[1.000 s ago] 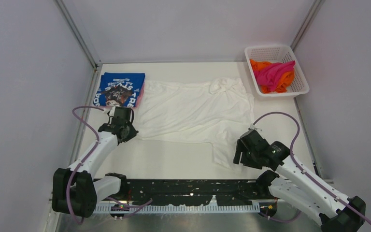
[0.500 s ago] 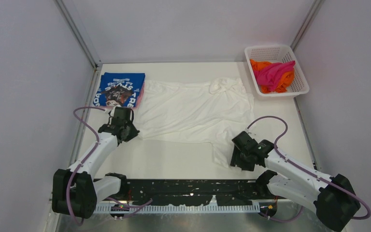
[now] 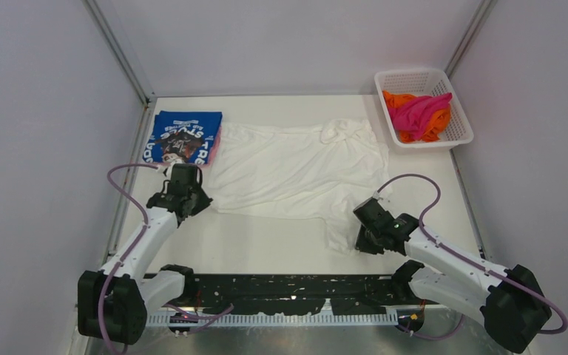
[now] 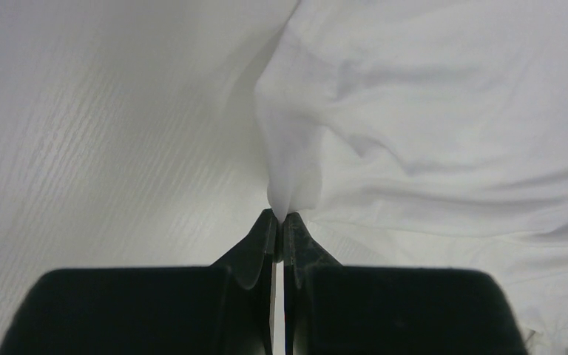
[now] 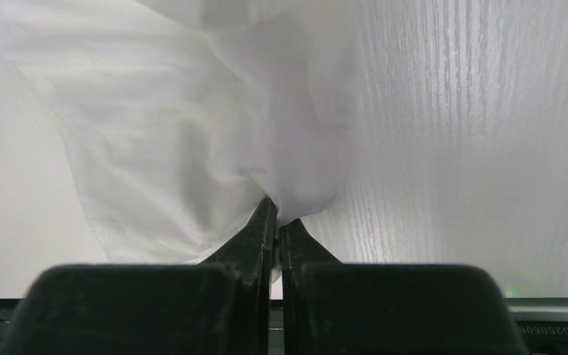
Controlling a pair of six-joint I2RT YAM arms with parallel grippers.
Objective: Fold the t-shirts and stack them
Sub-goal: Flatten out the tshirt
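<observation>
Left hand (image 4: 279, 220) and right hand (image 5: 275, 212) pinch white t-shirt (image 3: 296, 168).

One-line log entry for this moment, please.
left tool: shut on white shirt | right tool: shut on white shirt | blue shirt: folded, far left | basket: magenta shirt, orange shirt

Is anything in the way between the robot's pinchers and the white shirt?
No, nothing visible is. The left gripper and the right gripper are each shut on a near edge of the white shirt, cloth right between the fingers. The blue shirt lies off to its left side.
</observation>
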